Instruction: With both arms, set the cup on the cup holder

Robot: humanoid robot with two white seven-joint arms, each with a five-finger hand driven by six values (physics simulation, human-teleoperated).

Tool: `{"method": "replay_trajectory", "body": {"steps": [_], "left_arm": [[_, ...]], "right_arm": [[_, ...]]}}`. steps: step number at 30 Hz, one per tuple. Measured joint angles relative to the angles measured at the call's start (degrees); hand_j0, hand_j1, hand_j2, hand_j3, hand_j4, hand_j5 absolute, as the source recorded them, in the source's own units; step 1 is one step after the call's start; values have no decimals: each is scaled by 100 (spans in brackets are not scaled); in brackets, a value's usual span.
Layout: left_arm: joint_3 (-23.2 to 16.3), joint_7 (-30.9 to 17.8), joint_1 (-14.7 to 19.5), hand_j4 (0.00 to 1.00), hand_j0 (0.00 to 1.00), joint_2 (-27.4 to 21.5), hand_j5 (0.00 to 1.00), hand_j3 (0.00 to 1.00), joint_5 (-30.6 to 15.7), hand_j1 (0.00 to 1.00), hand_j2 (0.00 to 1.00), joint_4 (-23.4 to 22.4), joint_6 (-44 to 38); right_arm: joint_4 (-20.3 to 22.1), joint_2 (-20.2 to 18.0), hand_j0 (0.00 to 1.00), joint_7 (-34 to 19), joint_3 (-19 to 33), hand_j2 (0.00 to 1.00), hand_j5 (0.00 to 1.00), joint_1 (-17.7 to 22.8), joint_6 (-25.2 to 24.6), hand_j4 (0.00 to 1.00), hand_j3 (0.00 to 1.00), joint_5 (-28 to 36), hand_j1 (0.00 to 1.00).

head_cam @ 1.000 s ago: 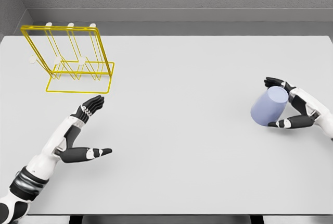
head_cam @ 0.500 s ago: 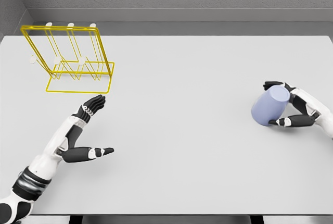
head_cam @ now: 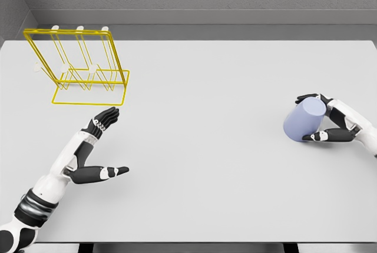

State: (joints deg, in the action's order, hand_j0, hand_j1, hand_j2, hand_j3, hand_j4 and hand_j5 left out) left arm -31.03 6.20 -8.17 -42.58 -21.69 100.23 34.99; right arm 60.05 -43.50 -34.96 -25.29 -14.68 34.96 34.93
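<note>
Over at the table's right edge, clasping a pale blue, tilted, likely light, rigid, smooth-sided plastic cup (head_cam: 304, 120) around its wall between right hand (head_cam: 330, 125) thumb and curled fingers, probably prone to slipping.

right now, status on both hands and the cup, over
Right hand shut on the cup, tilted, at table right. Left hand open, empty, in front of the yellow cup holder. Bare table between cup and holder, nothing in the way.
</note>
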Motion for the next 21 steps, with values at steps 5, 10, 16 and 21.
{"method": "replay_trajectory", "body": {"steps": [5, 10, 16, 21], "left_arm": [[0, -13, -9, 100, 100, 6, 100, 100, -4, 100, 100, 8, 0], [1, -6, 0, 100, 100, 8, 100, 100, -5, 100, 100, 11, 0], [33, 2, -44, 100, 100, 6, 100, 100, -4, 100, 100, 11, 0], [113, 3, -44, 100, 100, 3, 100, 100, -6, 100, 100, 18, 0]], "right_arm": [[25, -46, 70, -3, -18, 70, 70, -97, 8, 70, 70, -19, 70], [52, -75, 67, -3, -143, 67, 67, -167, 10, 67, 67, -25, 67], [63, -82, 65, -4, -274, 65, 65, -334, 12, 65, 65, -17, 65], [70, -89, 65, -3, -319, 65, 65, -536, 12, 65, 65, -11, 65]]}}
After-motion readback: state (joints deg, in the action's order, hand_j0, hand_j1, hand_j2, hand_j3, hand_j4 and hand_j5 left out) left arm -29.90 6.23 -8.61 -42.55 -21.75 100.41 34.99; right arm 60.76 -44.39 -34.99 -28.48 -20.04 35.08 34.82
